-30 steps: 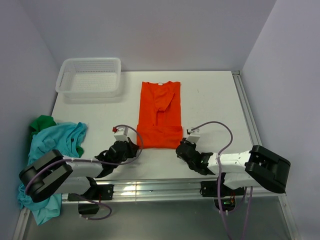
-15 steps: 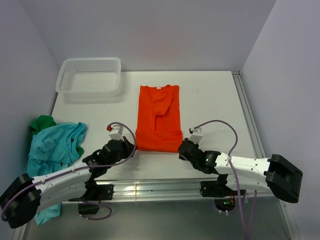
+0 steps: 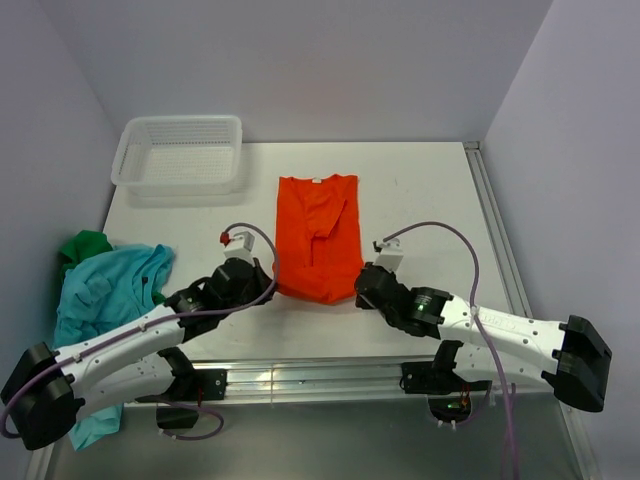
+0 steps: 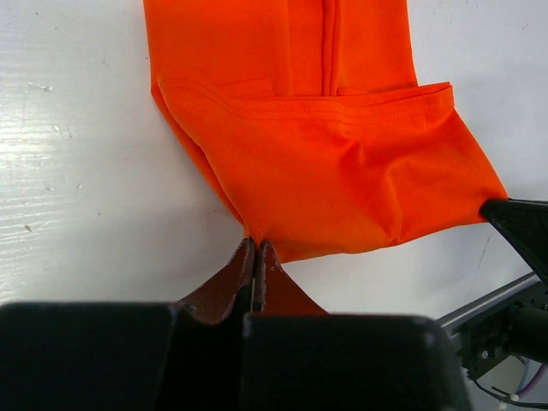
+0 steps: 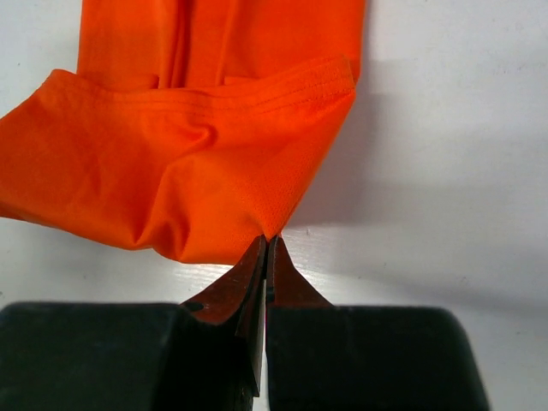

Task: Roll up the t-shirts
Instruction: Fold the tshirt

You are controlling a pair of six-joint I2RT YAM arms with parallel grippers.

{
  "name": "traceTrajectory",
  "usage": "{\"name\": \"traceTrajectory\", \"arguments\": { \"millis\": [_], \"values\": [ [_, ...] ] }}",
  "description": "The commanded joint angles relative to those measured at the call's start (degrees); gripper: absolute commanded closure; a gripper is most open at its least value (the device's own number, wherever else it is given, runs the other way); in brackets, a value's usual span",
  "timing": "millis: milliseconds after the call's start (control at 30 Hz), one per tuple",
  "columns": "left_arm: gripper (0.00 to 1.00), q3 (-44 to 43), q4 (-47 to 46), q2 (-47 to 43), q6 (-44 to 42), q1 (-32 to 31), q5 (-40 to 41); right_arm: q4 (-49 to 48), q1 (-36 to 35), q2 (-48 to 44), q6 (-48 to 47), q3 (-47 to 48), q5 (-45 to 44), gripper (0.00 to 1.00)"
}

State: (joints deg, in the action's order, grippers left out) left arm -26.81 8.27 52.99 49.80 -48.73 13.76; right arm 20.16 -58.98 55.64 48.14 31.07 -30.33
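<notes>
The orange t-shirt (image 3: 318, 235) lies folded lengthwise on the white table, its near end turned over into a fold. My left gripper (image 3: 272, 285) is shut on the fold's left corner, as the left wrist view (image 4: 257, 242) shows. My right gripper (image 3: 360, 287) is shut on the fold's right corner, as the right wrist view (image 5: 268, 240) shows. The fold (image 4: 342, 188) bulges between the two grippers, lifted a little off the table. The teal-blue t-shirt (image 3: 95, 290) and the dark green t-shirt (image 3: 82, 245) lie crumpled at the left table edge.
A white mesh basket (image 3: 180, 152) stands at the back left corner. A metal rail (image 3: 495, 225) runs along the table's right edge. Walls close in at the back and both sides.
Both grippers have moved up with the shirt's near end, lifting it higher. Both arms have risen.
</notes>
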Motion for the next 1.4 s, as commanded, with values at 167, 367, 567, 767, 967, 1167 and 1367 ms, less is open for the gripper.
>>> {"name": "traceTrajectory", "arguments": {
  "millis": [167, 367, 567, 767, 967, 1167, 1367],
  "values": [
    [1.00, -8.08, 5.44, 3.96, -1.55, 4.51, -4.52, 3.04, 3.86, 1.23, -6.91, 7.16, 2.89, 1.00],
    [1.00, -12.20, 7.19, 7.12, -3.48, 9.61, -8.57, 1.81, 10.89, 1.32, -11.39, 9.09, 9.40, 1.00],
    [1.00, -17.48, 8.34, 12.48, -5.33, 12.51, -11.03, 1.20, 16.17, 4.74, -15.17, 12.26, 15.20, 1.00],
    [1.00, -22.49, 9.83, 18.10, -5.86, 15.50, -12.88, 0.84, 20.30, 9.48, -17.73, 15.95, 19.42, 1.00],
    [1.00, -26.54, 9.83, 23.46, -5.77, 17.52, -13.32, -0.47, 24.52, 13.70, -19.40, 18.67, 22.76, 1.00],
    [1.00, -29.44, 8.87, 27.51, -6.47, 19.37, -14.64, -1.26, 27.86, 18.54, -20.63, 21.75, 24.26, 1.00],
    [1.00, -32.34, 8.51, 31.03, -7.09, 21.30, -14.99, -2.50, 30.06, 23.99, -21.42, 24.91, 25.67, 1.00]
  ]
}}
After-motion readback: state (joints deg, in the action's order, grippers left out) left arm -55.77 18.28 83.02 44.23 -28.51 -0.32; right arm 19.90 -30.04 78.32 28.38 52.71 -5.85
